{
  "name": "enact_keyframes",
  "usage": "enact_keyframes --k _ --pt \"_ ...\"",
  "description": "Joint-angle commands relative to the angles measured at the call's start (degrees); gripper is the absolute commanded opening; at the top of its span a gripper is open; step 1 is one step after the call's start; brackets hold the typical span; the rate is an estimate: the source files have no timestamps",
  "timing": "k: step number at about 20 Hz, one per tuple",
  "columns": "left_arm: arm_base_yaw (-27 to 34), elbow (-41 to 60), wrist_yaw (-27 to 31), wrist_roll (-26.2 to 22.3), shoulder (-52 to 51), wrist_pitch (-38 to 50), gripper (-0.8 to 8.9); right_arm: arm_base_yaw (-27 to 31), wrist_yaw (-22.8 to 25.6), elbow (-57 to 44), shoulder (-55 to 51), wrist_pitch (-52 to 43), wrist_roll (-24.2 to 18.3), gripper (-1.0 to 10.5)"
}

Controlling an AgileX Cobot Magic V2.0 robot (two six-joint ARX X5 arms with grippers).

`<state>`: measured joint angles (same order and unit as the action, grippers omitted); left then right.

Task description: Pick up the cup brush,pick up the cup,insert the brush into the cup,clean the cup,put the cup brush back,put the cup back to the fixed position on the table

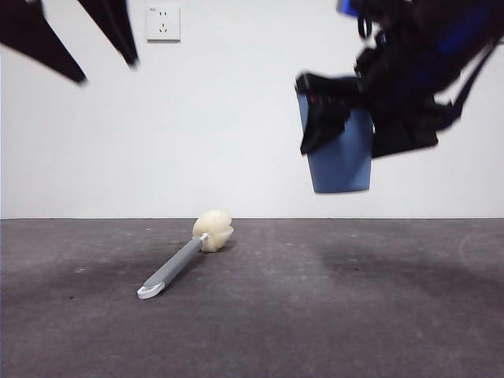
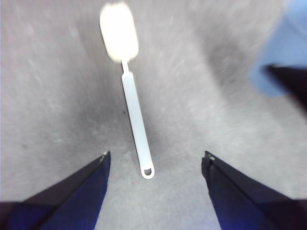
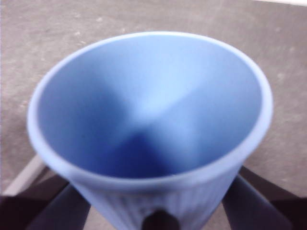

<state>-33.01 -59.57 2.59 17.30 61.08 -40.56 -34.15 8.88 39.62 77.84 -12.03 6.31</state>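
The cup brush [image 1: 175, 268] lies flat on the table [image 1: 331, 315], its cream sponge head [image 1: 213, 230] toward the wall and its white looped end toward the camera. My left gripper [image 1: 109, 71] hangs open high above it; in the left wrist view the cup brush [image 2: 135, 120] lies lengthwise between the spread jaws of the left gripper [image 2: 156, 154], well below them. My right gripper [image 1: 337, 118] is shut on the blue cup [image 1: 344, 167], held upright in the air at the right. The right wrist view looks into the empty cup [image 3: 144, 120], with the right gripper [image 3: 158, 211] clamped on its ribbed wall.
A white wall with a socket [image 1: 163, 23] stands behind the table. The blue cup [image 2: 283, 48] shows blurred at the edge of the left wrist view, off to one side of the brush.
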Motion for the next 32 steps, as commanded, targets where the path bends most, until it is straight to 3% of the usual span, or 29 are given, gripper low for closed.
enact_keyframes --k 1,9,17,19,24,27,29,32 --pt "0.0 0.26 0.13 -1.09 -4.74 -2.38 3.24 2.47 -1.55 -2.03 3.1 -6.62 0.66 -0.2" --pt "0.0 0.26 0.17 -1.05 -10.54 -6.29 3.23 8.74 -8.81 -2.19 18.14 -20.09 -3.08 -0.2" --pt "0.0 0.26 0.31 -1.05 -10.54 -6.27 3.23 8.96 -8.94 -2.19 23.21 -20.13 -5.01 -0.2" --pt "0.0 0.26 0.31 -1.05 -10.54 -6.27 3.23 8.96 -8.72 -2.19 23.21 -17.4 -5.29 0.5" --pt "0.0 0.26 0.31 -1.11 -10.54 -6.25 3.23 8.96 -8.76 -2.19 23.04 -12.24 -5.29 3.9" --pt "0.0 0.26 0.28 -1.09 -10.54 -6.27 3.23 8.96 -8.76 -2.19 22.56 -11.65 -5.07 4.2" --pt "0.0 0.26 0.28 -1.09 -10.54 -6.29 3.23 8.96 -8.74 -2.19 21.62 -11.54 -4.74 5.1" --pt "0.0 0.26 0.28 -1.09 -10.54 -6.27 3.22 8.98 -8.76 -2.19 19.58 -11.23 -4.68 5.1"
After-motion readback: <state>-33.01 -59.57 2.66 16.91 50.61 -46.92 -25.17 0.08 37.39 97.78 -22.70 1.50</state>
